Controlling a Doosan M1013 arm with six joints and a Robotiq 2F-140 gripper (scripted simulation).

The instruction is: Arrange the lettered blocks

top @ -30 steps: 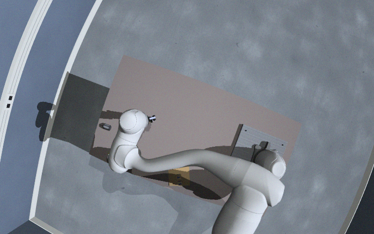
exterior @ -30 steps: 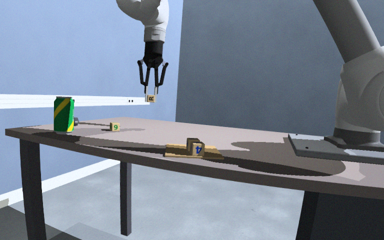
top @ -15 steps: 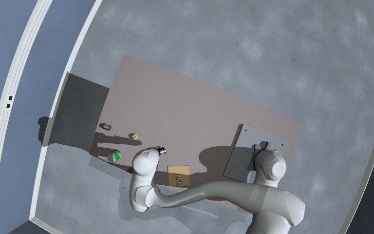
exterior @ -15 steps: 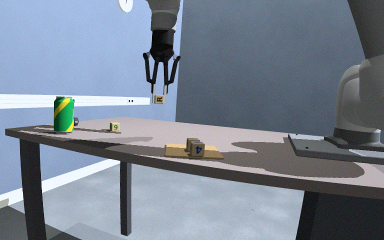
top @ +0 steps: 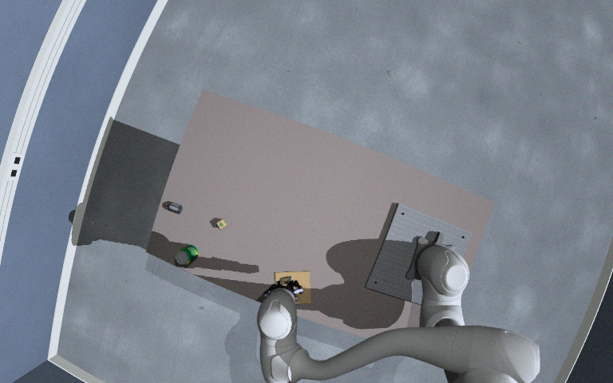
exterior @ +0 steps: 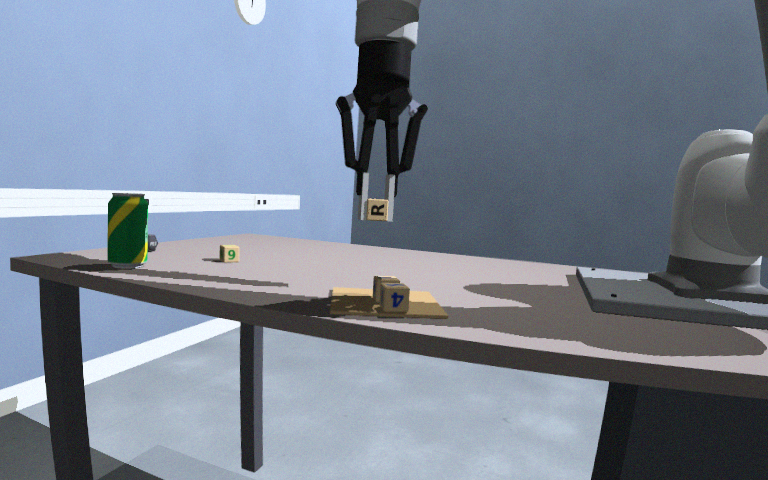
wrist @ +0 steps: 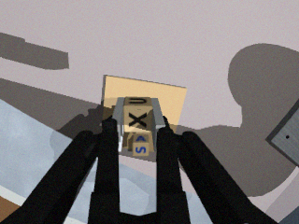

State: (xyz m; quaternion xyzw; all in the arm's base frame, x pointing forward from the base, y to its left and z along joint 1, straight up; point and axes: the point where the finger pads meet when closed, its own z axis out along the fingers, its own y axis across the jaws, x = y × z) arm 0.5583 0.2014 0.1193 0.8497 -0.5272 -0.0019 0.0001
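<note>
My gripper (top: 285,282) (exterior: 377,212) (wrist: 137,108) is shut on a wooden block (exterior: 377,206) (wrist: 137,120) high above the mat (top: 305,278) (exterior: 424,302) (wrist: 170,97). The held block has a black X on top, a sideways R towards the exterior camera and a U on another side. On the mat stands a block with blue marks (exterior: 395,298) (wrist: 140,148); an S and an upside-down 4 show. Close behind it is another block (exterior: 387,279), mostly hidden. A block with green marks (top: 221,223) (exterior: 229,253) stands off the mat, on the table.
A green can (top: 187,255) (exterior: 128,230) stands near the table's edge, left of the mat in the top view. A small dark object (top: 174,207) (exterior: 152,242) lies beyond the green-marked block. The robot's grey base plate (top: 389,266) (exterior: 623,312) (wrist: 287,151) is to the right.
</note>
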